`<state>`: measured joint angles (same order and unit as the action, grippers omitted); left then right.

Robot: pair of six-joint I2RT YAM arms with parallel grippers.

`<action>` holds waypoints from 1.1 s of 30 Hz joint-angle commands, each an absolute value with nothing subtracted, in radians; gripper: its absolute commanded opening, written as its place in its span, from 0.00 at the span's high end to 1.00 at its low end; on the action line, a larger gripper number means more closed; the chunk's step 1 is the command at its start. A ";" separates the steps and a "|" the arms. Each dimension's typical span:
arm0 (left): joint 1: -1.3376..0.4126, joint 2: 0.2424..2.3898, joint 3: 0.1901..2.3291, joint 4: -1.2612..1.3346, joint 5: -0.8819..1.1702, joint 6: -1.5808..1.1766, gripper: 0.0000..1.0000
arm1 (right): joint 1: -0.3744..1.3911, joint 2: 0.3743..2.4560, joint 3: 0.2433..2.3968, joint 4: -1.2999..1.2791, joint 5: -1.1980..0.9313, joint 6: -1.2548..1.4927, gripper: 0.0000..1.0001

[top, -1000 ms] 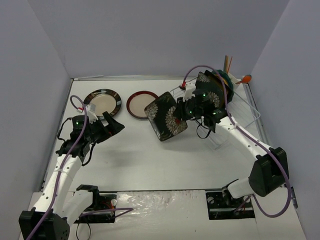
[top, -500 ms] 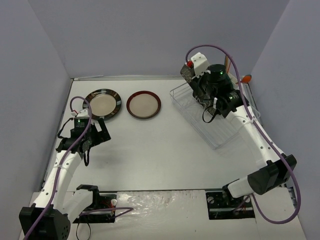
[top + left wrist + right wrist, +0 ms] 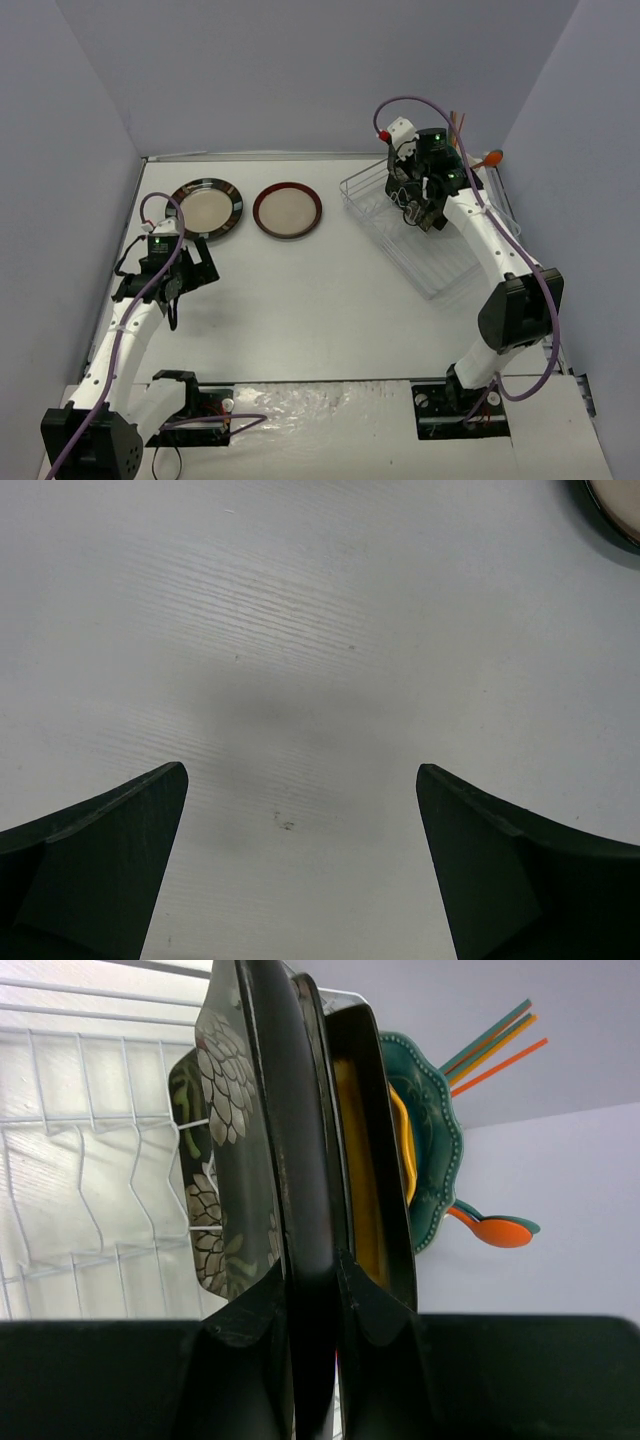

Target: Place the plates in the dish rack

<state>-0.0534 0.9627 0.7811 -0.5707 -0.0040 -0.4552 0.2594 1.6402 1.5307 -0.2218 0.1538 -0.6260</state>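
Note:
My right gripper (image 3: pixel 310 1260) is shut on the rim of the black floral square plate (image 3: pixel 225 1160), which stands on edge in the white wire dish rack (image 3: pixel 440 255). Behind it stand the black square plate with the amber centre (image 3: pixel 370 1160) and the teal scalloped plate (image 3: pixel 435 1140). In the top view my right gripper (image 3: pixel 412 195) is over the rack's far end. The striped-black-rimmed round plate (image 3: pixel 206 208) and the red-brown-rimmed round plate (image 3: pixel 287 209) lie flat on the table at the back left. My left gripper (image 3: pixel 205 265) is open and empty over bare table (image 3: pixel 300 630), just in front of the striped plate.
Coloured sticks (image 3: pixel 495 1040) and an orange spoon (image 3: pixel 495 1230) stand at the rack's far corner behind the teal plate. Empty rack wires (image 3: pixel 90 1160) lie to the left of the floral plate. Grey walls enclose the table on three sides.

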 commanded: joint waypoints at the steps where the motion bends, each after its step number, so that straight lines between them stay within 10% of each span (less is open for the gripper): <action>1: -0.036 0.968 0.813 -0.518 0.000 -0.434 0.03 | 0.225 1.611 1.556 -0.048 0.093 -0.621 1.00; 26: -0.011 0.972 0.808 -0.509 0.037 -0.436 0.03 | 0.171 1.742 1.522 -0.046 -0.080 -0.535 0.99; 33: -0.006 0.973 0.807 -0.505 0.052 -0.436 0.03 | 0.166 1.744 1.535 -0.048 -0.062 -0.509 0.74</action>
